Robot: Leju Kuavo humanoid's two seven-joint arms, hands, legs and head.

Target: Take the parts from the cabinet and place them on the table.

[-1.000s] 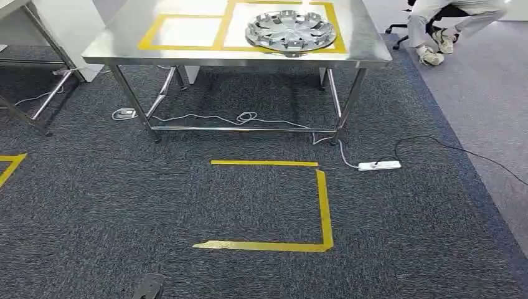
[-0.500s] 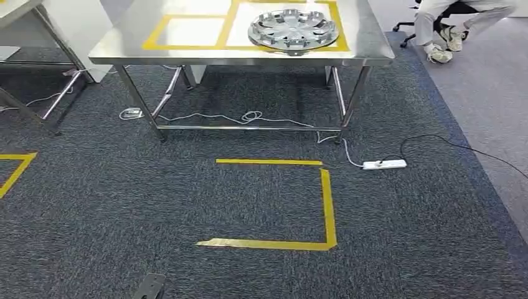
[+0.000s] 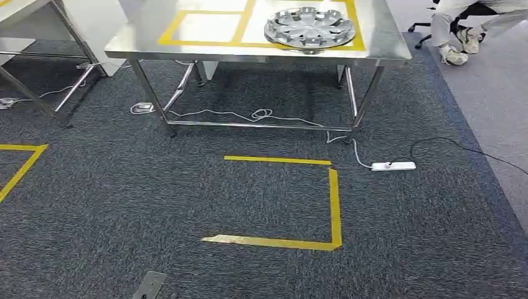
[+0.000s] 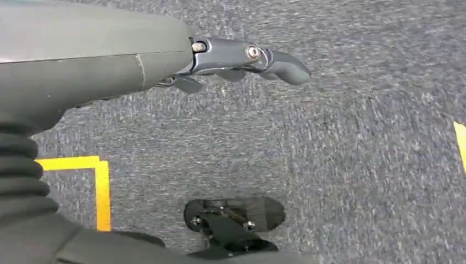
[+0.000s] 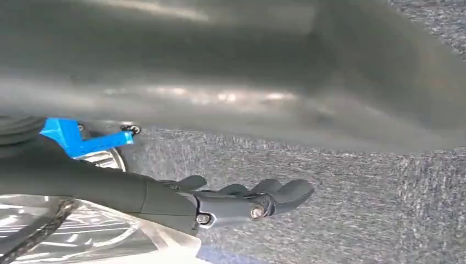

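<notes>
1. Grey left hand (image 4: 242,60) hangs over dark carpet (image 4: 357,165), fingers loosely extended, grasping nothing.
2. Right hand (image 5: 242,201) likewise carries nothing, fingers gently curved and apart, above the same carpet.
3. Silver hubcap (image 3: 309,28) lies flat on the steel table (image 3: 249,53), inside the right-hand yellow tape rectangle (image 3: 358,37).
4. Yellow floor tape (image 3: 335,205) marks a partial square in front of the table.
5. White power strip (image 3: 393,166) lies near the table's right leg, cable trailing.
6. Seated person (image 3: 464,25) is at the far right.
</notes>
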